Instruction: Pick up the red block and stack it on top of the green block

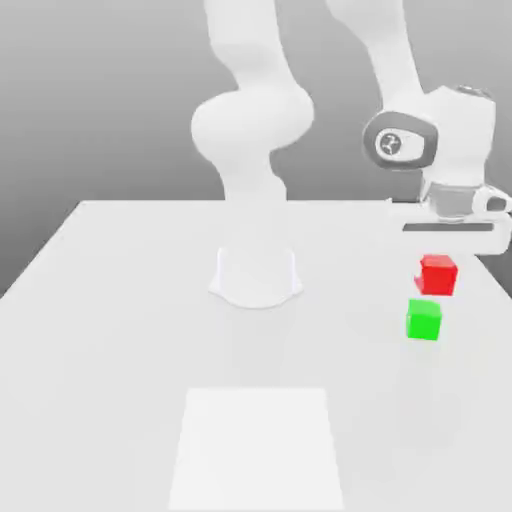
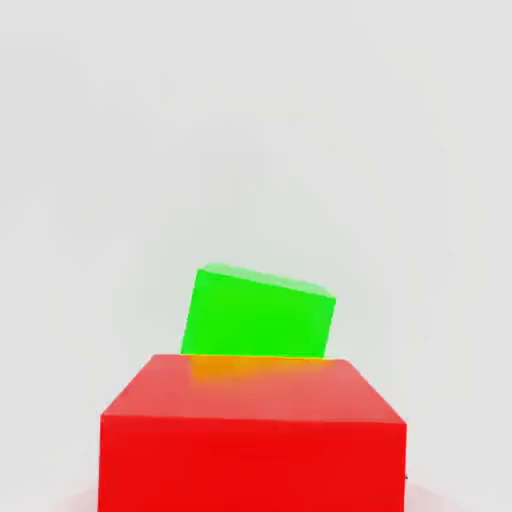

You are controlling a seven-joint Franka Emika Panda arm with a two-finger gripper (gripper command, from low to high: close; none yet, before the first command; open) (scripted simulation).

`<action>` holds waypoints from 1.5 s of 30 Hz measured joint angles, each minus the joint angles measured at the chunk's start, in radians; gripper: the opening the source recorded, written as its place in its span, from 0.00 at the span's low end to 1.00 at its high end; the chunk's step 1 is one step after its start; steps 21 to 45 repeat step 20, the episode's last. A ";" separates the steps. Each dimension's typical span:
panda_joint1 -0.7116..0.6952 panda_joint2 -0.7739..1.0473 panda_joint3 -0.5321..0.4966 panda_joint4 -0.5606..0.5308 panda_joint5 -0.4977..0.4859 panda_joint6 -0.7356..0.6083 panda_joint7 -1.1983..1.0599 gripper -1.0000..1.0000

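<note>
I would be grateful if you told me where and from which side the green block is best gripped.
Grip the green block across two opposite vertical faces, coming straight down from above. It is a small plain cube resting flat on the table, so only its sides and top are free. Judging by the hand view, it sits turned relative to the red block, so the gripper would probably need rotating to meet its faces squarely.

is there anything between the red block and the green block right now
No. In the exterior view the red block hangs under the hand, above the green block, with only bare white table showing in the gap.
</note>
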 joint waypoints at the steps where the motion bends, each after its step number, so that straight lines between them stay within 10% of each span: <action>1: -0.004 0.008 0.002 0.000 -0.006 0.007 0.004 0.00; 45: -0.031 0.160 0.016 0.001 -0.053 0.142 0.039 0.00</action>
